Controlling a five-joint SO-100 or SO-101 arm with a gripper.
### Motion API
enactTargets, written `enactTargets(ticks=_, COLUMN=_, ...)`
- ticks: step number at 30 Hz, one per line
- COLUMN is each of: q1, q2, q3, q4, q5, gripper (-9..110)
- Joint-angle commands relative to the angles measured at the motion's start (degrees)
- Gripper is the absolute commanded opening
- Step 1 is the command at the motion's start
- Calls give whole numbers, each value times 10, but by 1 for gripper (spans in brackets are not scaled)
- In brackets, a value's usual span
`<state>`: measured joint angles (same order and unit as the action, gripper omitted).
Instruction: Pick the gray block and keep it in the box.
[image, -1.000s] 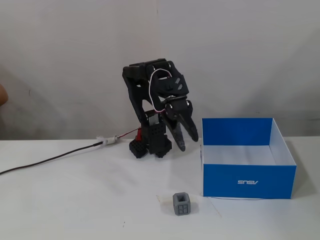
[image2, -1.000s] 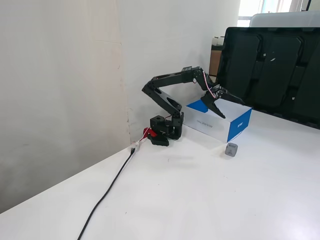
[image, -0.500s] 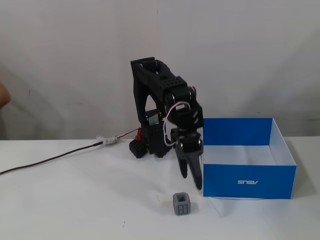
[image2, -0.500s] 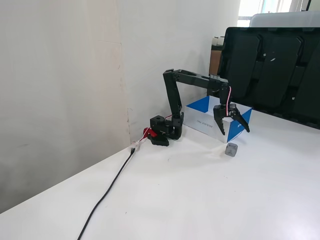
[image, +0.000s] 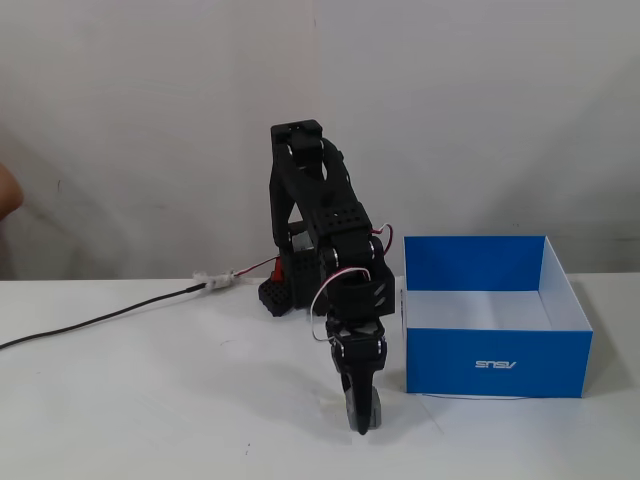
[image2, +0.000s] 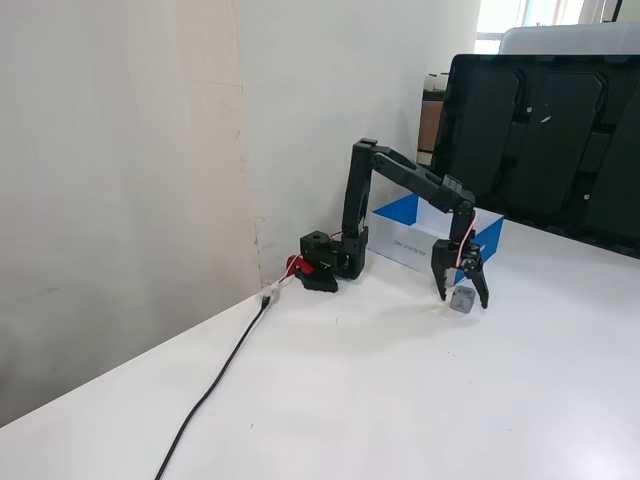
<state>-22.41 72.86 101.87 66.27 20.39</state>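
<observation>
The gray block (image2: 462, 299) is a small cube resting on the white table, just in front of the box. My gripper (image2: 462, 296) points straight down over it with its jaws spread, one finger on each side of the block. In a fixed view from the front, the gripper (image: 361, 420) hides most of the block, and only a gray sliver (image: 374, 407) shows beside the fingers. The blue open-topped box (image: 495, 365) stands to the right of the gripper there, white inside, with a small white logo on its front wall. It also shows behind the arm (image2: 400, 211).
The arm's black base (image: 285, 290) stands against the wall with a black cable (image: 100, 320) running left across the table. A dark panel (image2: 540, 130) stands behind the box. Something skin-coloured (image: 6, 192) shows at the left edge.
</observation>
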Motion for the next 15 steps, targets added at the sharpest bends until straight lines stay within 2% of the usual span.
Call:
enactTargets(ticks=1, q1=-2, q2=4, q3=-47, q4=-7, q5=-4, gripper=0)
enactTargets(ticks=8, q1=24, q2=3, q3=-89, q4=25, q5=-4, gripper=0)
enactTargets(ticks=15, q1=44, q2=120, q3=-117, q4=105, q5=-4, gripper=0)
